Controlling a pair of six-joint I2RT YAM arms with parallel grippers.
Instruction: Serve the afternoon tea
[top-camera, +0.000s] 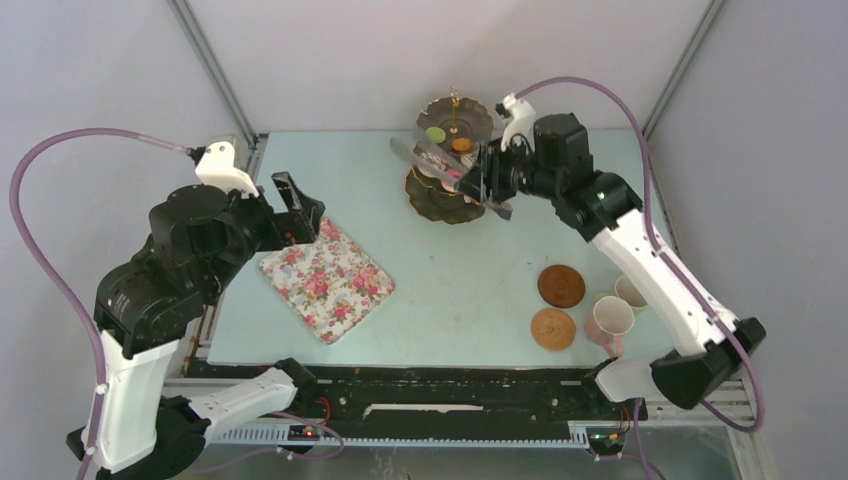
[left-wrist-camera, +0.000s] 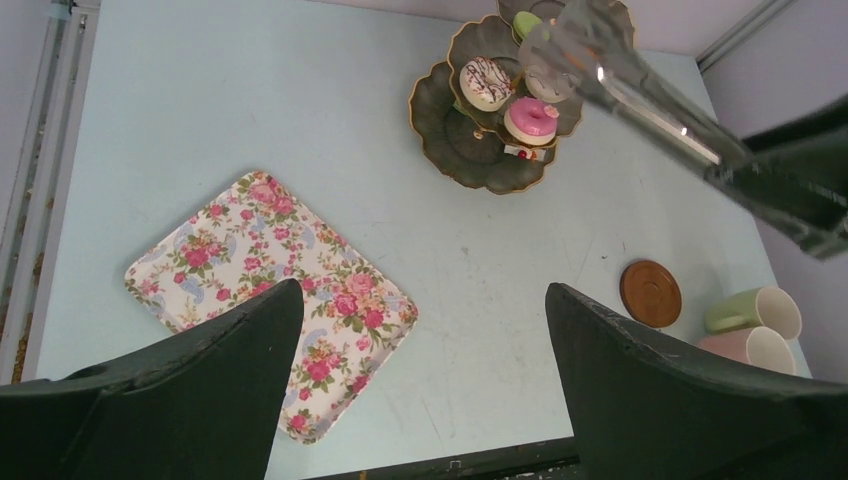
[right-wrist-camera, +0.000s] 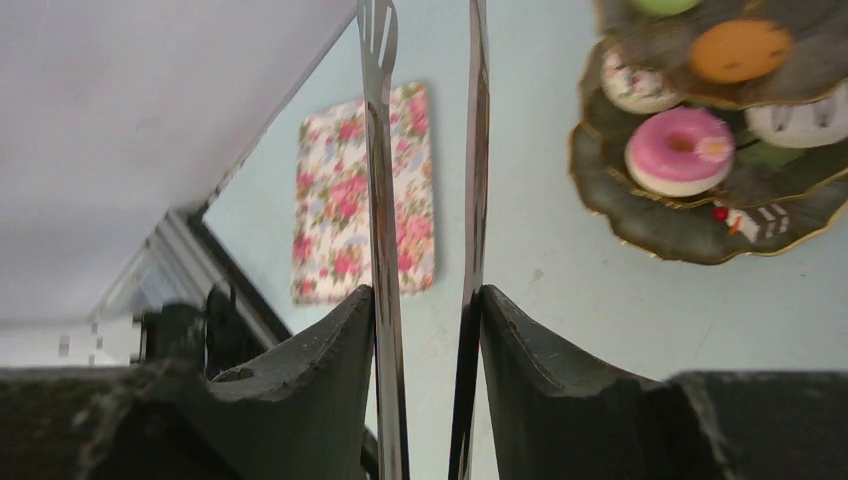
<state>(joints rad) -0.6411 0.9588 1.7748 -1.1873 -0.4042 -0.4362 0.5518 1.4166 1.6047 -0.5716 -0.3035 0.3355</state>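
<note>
From above: found the right gripper (top-camera: 490, 178) stretched far forward at the tiered stand (top-camera: 440, 205), pinching the grey tongs (top-camera: 425, 158) crosswise over its tiers. Left gripper (top-camera: 296, 208) raised by the floral cloth (top-camera: 325, 280); cups (top-camera: 610, 318) and coasters (top-camera: 561, 286) at near right.

From the left wrist: saw fingers spread wide, empty — pink doughnut (left-wrist-camera: 530, 118) on a tier near the tong tips.

From the right wrist: saw both blades standing clearly apart, off beside the doughnut. Judged a slip likely — smooth blades could flick it off.
</note>
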